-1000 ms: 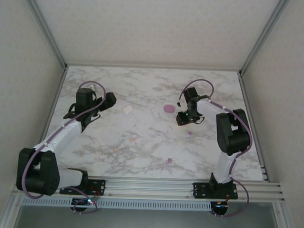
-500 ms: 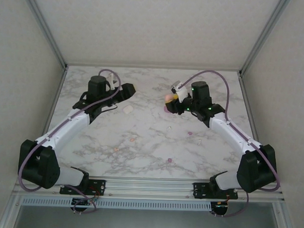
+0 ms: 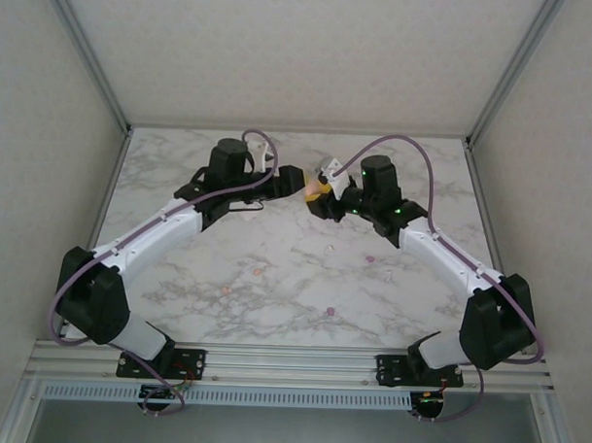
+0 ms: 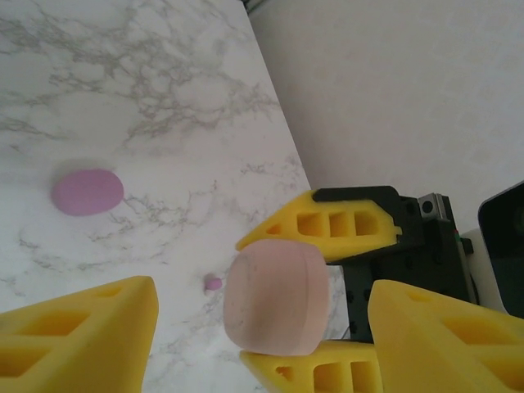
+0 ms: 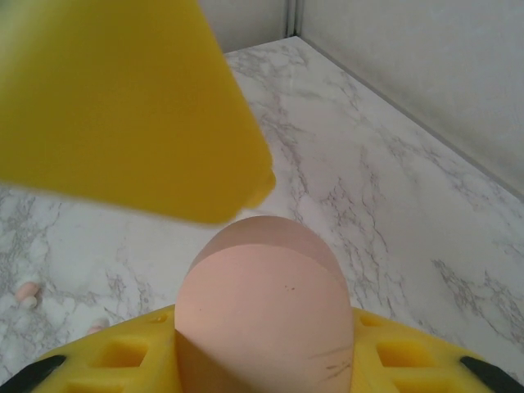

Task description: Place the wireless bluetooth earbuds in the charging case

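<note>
Clamping the pink case (image 4: 277,296) above the marble table (image 3: 284,299), right jaws face wide-spread left jaws.

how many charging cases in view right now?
2. A pink case is clamped in the right tool; a purple case lies on the table. More may be hidden.

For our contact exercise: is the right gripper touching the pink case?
Touching. In the left wrist view, the right gripper clamps the pink case from above and below, with no gap visible.
</note>
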